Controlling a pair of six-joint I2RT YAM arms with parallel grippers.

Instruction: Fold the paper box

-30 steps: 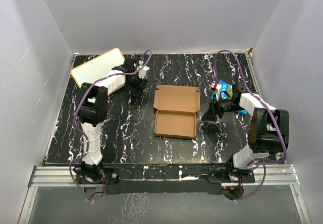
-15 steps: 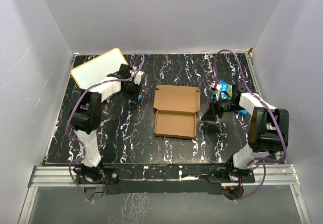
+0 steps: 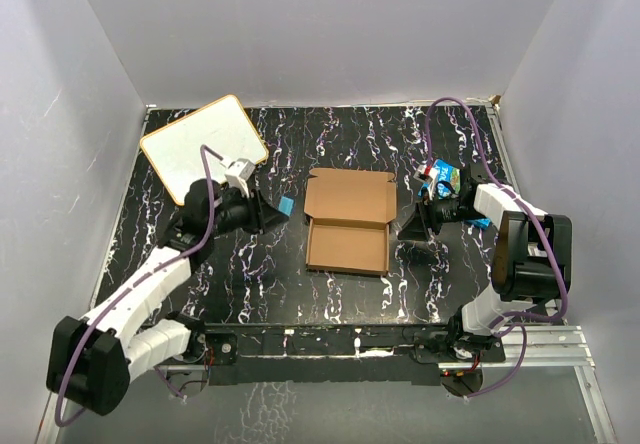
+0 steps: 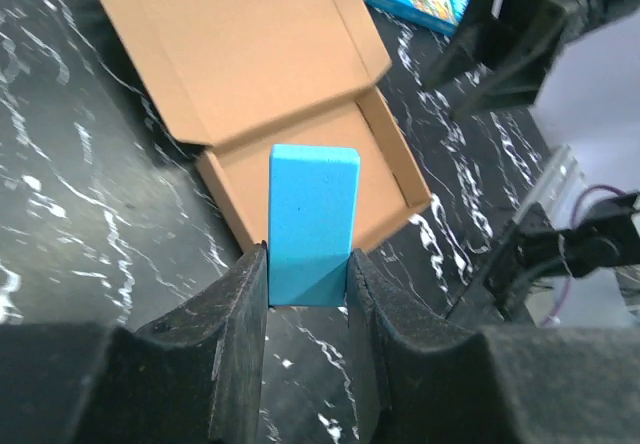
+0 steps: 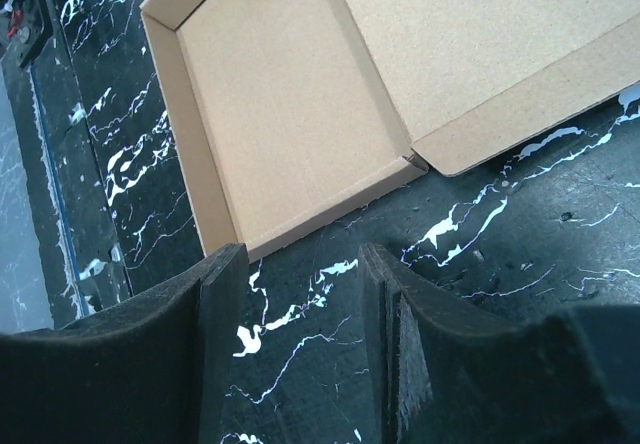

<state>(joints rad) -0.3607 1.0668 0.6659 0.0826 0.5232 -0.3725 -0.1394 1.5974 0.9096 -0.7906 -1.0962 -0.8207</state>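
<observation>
I stand in a lab test cell, not a home. Plain pale walls (image 3: 330,34) box me in at nine, twelve and three o'clock. The table (image 3: 350,144) is black marbled sheet. My left arm (image 3: 150,284) and right arm (image 3: 525,254) are bolted to an aluminium rail (image 3: 570,342) at six o'clock, with purple cables (image 3: 458,101) looping loose off both.

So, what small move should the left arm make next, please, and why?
Probably ease the blue block to the right over the paper box's open tray: the left gripper grips it just outside the tray's wall, and the lid lies open.
</observation>
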